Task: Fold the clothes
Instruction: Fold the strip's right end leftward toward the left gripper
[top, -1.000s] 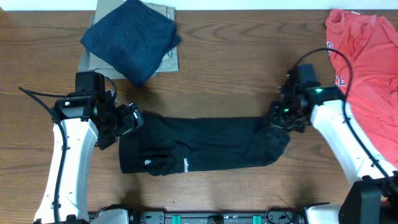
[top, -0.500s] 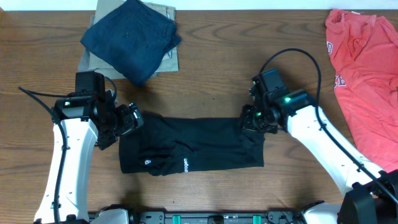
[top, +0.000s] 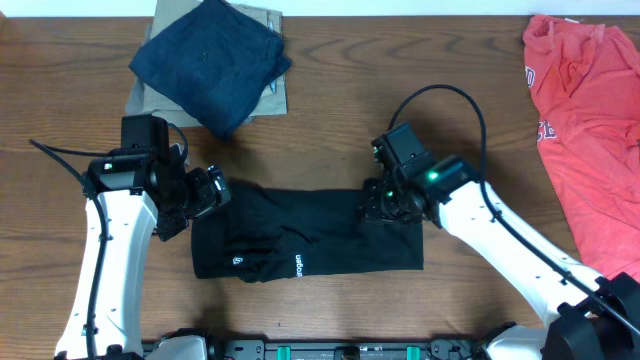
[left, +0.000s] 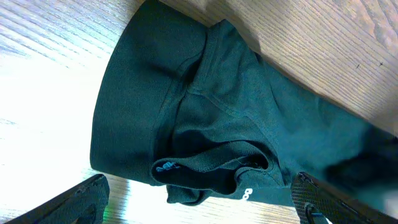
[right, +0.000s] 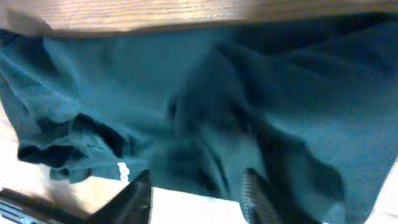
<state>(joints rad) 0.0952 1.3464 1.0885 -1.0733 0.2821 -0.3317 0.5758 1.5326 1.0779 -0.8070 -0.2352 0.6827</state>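
The black T-shirt (top: 300, 235) lies as a long folded strip on the wooden table, with its white lettering (top: 297, 265) and round white mark (top: 238, 262) near the front edge. My left gripper (top: 205, 195) is open at the shirt's left end; in the left wrist view its jaws (left: 199, 202) spread wide over the collar area of the shirt (left: 205, 112). My right gripper (top: 385, 200) is opening at the shirt's right end, which is carried back over the strip. In the right wrist view, dark cloth (right: 280, 93) fills the space between the fingers (right: 196, 193).
A navy folded garment (top: 210, 65) lies on a khaki-tan one (top: 277, 98) at the back left. A red shirt (top: 590, 130) lies at the right edge. Bare wood (top: 400, 100) shows behind the black shirt.
My right gripper has moved left with the shirt's right end, folding it over so the strip is shorter. The left arm has not moved.
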